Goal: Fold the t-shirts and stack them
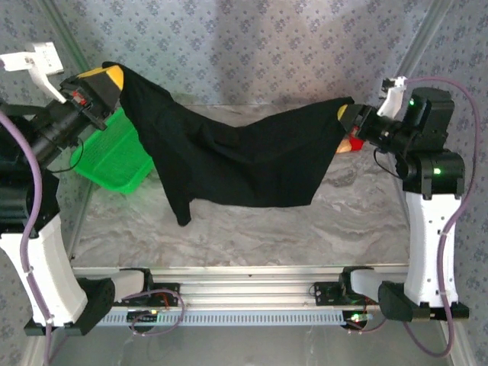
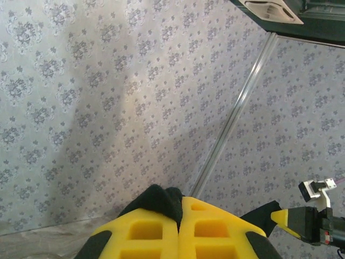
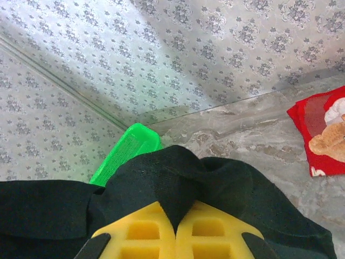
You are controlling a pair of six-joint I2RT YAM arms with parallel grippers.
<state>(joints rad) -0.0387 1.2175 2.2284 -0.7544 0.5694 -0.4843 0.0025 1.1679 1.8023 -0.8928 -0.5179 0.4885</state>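
Marbled grey tabletop (image 1: 267, 229): runs left to right between the two arm bases, patterned wall at the far side.

Black t-shirt (image 1: 244, 160): hangs spread in the air above the tabletop, pulled out wide from far left to right. Sags in the middle. Left corner higher than the right. One tail droops low on the near left; cannot tell whether it touches the tabletop.

Green mesh basket (image 1: 114, 160): sits tilted at the far left, partly behind the raised cloth. Seen also beyond the cloth in the right wrist view (image 3: 126, 151).

Left end effector (image 1: 113, 76): up at the far left, above the basket. Clenched on the black t-shirt's left corner; dark cloth bunched between the yellow fingers (image 2: 145, 232) in the left wrist view.

Right end effector (image 1: 345, 114): at the right, lower than the left. Clenched on the black t-shirt's other corner, cloth pinched in the seam between its yellow fingers (image 3: 207, 234).

Red t-shirt (image 3: 321, 132): folded small, teddy-bear print up, flat on the tabletop at the right. From above, peeks out just beside the right end effector (image 1: 353, 142).
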